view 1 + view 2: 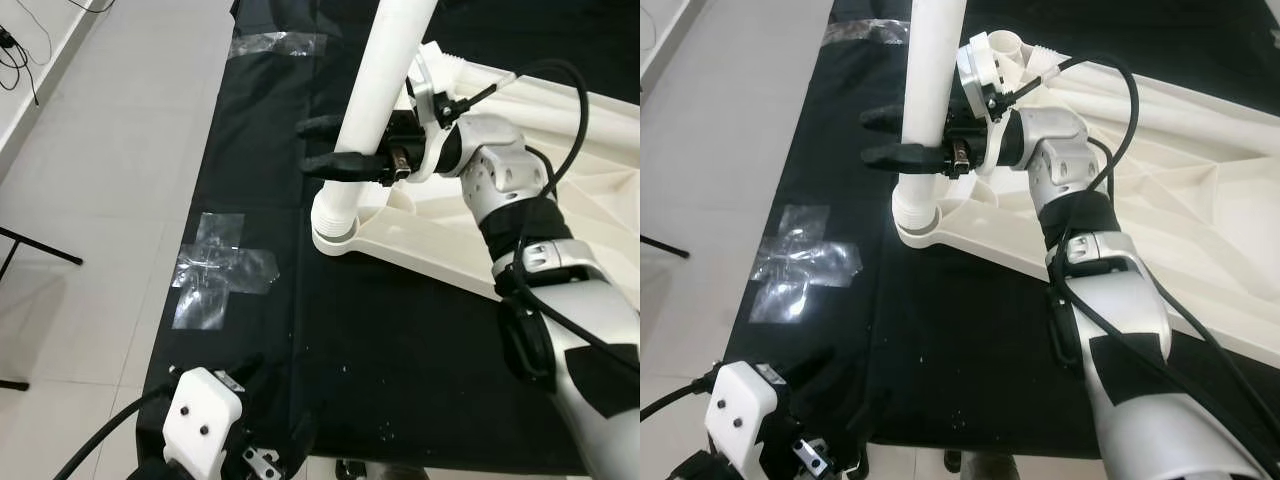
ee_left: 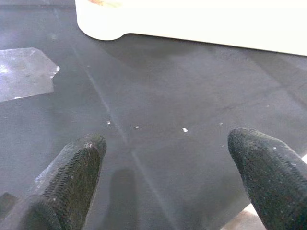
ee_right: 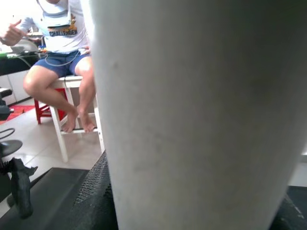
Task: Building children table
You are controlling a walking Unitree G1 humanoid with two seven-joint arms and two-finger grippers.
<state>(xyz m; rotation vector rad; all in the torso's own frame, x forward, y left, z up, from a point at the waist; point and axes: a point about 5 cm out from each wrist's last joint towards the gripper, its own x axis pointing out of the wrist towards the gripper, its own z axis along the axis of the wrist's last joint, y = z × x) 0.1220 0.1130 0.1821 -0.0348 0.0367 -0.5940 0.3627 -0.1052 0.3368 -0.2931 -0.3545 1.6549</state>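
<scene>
Right gripper (image 1: 335, 145) clamped round the white table leg (image 1: 385, 90), standing in the corner socket (image 1: 335, 235) of the upturned tabletop (image 1: 560, 200) on the black mat (image 1: 400, 330). Probably cross-threads if tilted. Left gripper (image 2: 170, 172) spread open, idle low over the mat.

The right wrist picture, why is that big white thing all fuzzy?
In the right wrist view the white table leg sits too close to the lens, so it blurs; the seated person behind looks overexposed. In the left eye view the leg is sharp in the right gripper.
</scene>
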